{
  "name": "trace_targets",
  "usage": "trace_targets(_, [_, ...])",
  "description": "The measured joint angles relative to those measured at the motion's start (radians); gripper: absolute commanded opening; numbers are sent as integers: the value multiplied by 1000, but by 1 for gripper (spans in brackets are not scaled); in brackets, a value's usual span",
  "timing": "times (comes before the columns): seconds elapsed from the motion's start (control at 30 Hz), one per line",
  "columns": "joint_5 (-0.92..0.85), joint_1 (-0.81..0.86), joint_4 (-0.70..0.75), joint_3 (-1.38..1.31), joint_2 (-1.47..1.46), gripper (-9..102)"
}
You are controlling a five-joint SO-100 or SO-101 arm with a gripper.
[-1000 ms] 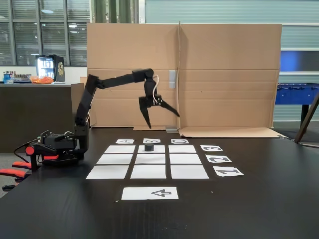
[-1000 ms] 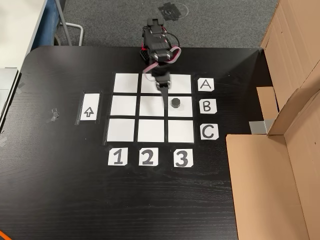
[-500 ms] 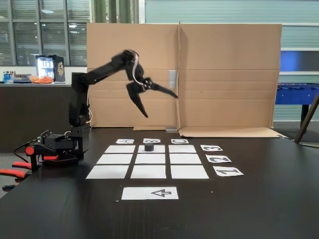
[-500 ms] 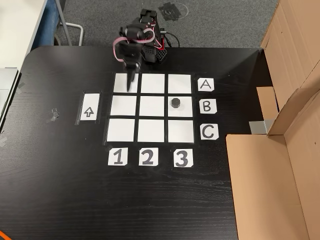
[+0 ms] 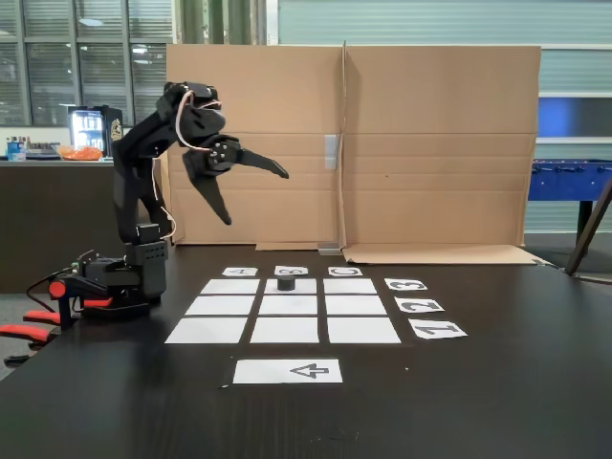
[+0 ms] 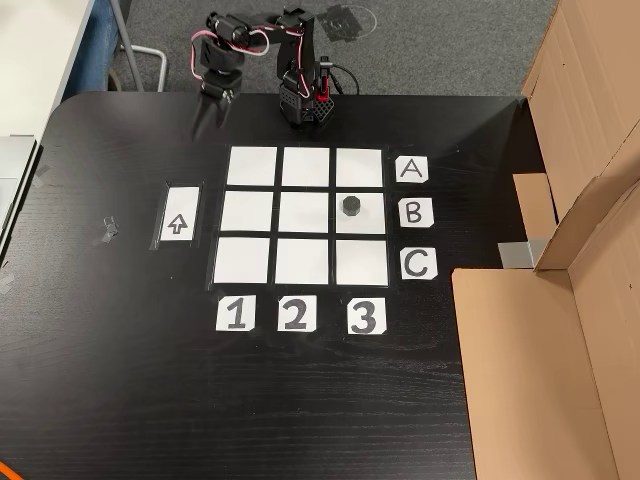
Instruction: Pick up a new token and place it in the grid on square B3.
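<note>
The black token [image 6: 351, 206] rests on square B3 [image 6: 372, 224] of the grid [image 6: 302, 166], in line with the B card and the 3 card. In the side-on fixed view the token [image 5: 286, 283] stands on the far middle square [image 5: 306, 286]. My gripper [image 5: 257, 199] hangs high in the air, left of the grid and above the arm's base, open with nothing between its fingers. From above, the gripper [image 6: 213, 100] is beyond the grid's A1 corner, over bare table.
A white sheet with an arrow outline [image 6: 177, 214] lies beside column 1. Cardboard walls [image 5: 430, 143] stand behind the table, and cardboard [image 6: 560, 330] covers its right side in the top view. The arm's base [image 6: 300, 95] sits at the table edge by row A.
The arm has folded back and swung away from above the grid, carrying the open gripper up and past the A1 corner. The token has stayed on B3.
</note>
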Motion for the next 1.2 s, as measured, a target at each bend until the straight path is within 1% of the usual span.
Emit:
trace_targets(0.13, [-25,83,-54,137,118,56])
trace_targets(0.3, [-55,138,-110,256,222,56])
trace_targets(0.4, [-78,222,-150,414,364,44])
trace_targets(0.47, [-97,245,-169,491,423,31])
trace_targets(0.53, [-104,291,-181,549,462,15])
trace_targets(0.77, [-138,367,-229,713,565,11])
trace_targets(0.9, [-149,403,-276,841,669,3])
trace_targets(0.97, [-156,400,-296,920,753,0])
trace_targets(1.2, [-160,410,-279,1127,1115,0])
